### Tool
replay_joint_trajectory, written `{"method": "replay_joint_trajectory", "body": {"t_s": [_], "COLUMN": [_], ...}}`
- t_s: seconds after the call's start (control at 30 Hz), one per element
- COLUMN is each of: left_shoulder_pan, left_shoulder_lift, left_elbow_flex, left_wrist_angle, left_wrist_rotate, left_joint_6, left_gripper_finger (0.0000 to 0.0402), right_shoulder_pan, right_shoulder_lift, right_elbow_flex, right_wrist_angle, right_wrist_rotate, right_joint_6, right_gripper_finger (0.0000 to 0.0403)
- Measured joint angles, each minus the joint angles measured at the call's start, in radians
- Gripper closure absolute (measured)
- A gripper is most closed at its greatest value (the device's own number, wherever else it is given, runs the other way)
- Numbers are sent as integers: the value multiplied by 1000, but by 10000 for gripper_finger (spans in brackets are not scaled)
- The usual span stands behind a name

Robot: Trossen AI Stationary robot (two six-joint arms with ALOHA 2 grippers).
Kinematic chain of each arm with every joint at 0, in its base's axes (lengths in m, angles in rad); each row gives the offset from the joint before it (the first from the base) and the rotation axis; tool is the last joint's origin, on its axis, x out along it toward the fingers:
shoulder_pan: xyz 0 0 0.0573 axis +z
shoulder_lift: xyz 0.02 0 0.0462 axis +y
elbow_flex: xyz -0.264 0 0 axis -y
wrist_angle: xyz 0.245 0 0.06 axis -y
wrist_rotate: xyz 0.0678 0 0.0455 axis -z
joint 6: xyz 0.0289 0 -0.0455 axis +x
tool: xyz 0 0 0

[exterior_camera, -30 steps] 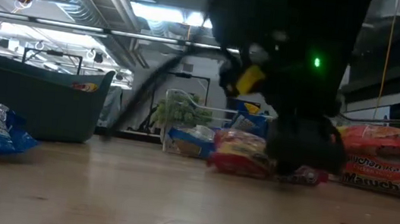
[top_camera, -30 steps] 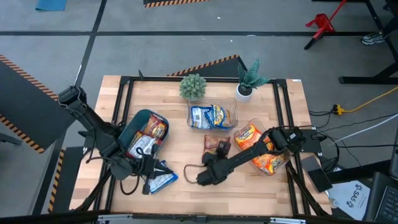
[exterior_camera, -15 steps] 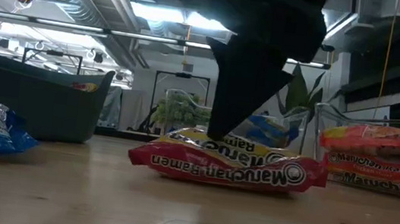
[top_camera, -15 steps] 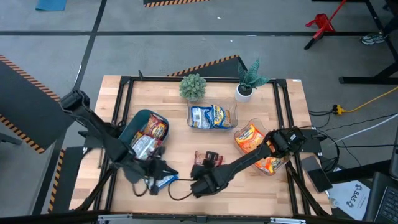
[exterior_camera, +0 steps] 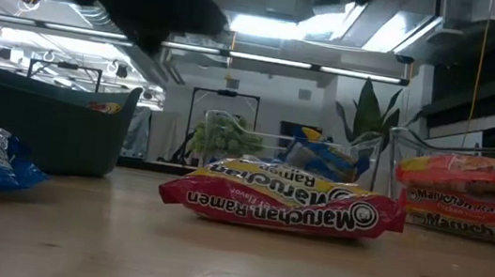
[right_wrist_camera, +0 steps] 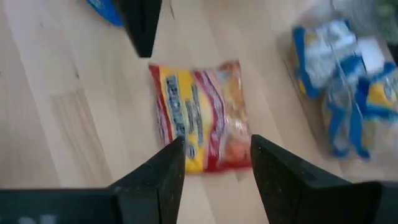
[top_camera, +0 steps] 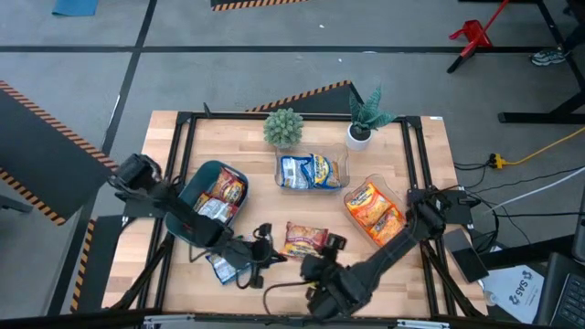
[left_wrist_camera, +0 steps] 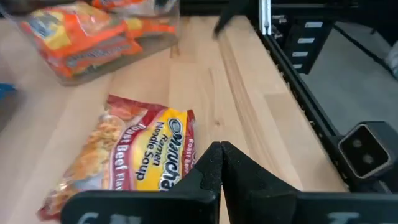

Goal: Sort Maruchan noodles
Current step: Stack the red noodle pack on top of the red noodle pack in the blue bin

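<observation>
**Red-brown packet lies alone mid-desk, both hands empty**

A red-brown Maruchan packet (top_camera: 305,239) lies flat on the bare wood of the desk (top_camera: 274,206), near the front middle, label up. In the low view it sits squarely in the centre, well clear of the other goods.

The right hand (top_camera: 322,270) hovers just in front of that packet, its fingers (right_wrist_camera: 166,169) parted about halfway with nothing between them; the packet shows through the gap, apart from both tips. The left hand (top_camera: 263,249) hangs just to the packet's left, its fingers (left_wrist_camera: 211,168) pressed together and holding nothing.

A blue-and-white packet (top_camera: 219,266) lies at the front left of the desk, partly under the left arm. The dark teal bin (top_camera: 196,187) at the left holds several packets, one red-brown and one that looks pale, though the arm hides part of it. A clear tub (top_camera: 312,171) behind the centre holds blue-and-white packets, and another clear tub (top_camera: 374,208) at the right holds orange-yellow ones. Two potted plants (top_camera: 283,128) stand along the far edge.
</observation>
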Motion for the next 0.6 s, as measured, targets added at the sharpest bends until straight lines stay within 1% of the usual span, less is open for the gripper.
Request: {"method": "replay_joint_trajectory", "body": {"t_s": [0.07,0.17,0.27,0.47,0.6], "left_shoulder_pan": [21,47,59,62,62], "left_shoulder_lift": [39,90,129,185,211], "left_elbow_flex": [0,0,1,0,0], "left_wrist_angle": [13,10,19,6,-15], "left_wrist_rotate": [14,11,15,25,25], "left_joint_6": [-9,-45,-78,-99,-146], "left_gripper_finger": [401,401,401,401,401], "right_shoulder_pan": [16,34,39,36,36], "right_shoulder_lift": [-1,3,1,4,4], "right_elbow_flex": [0,-2,-23,-23,-23], "right_wrist_angle": [-46,-59,-30,-31,-34], "right_wrist_rotate": [-1,-8,-4,-8,-9], "right_joint_6": [71,132,156,170,175], "right_gripper_finger": [237,237,237,236,218]}}
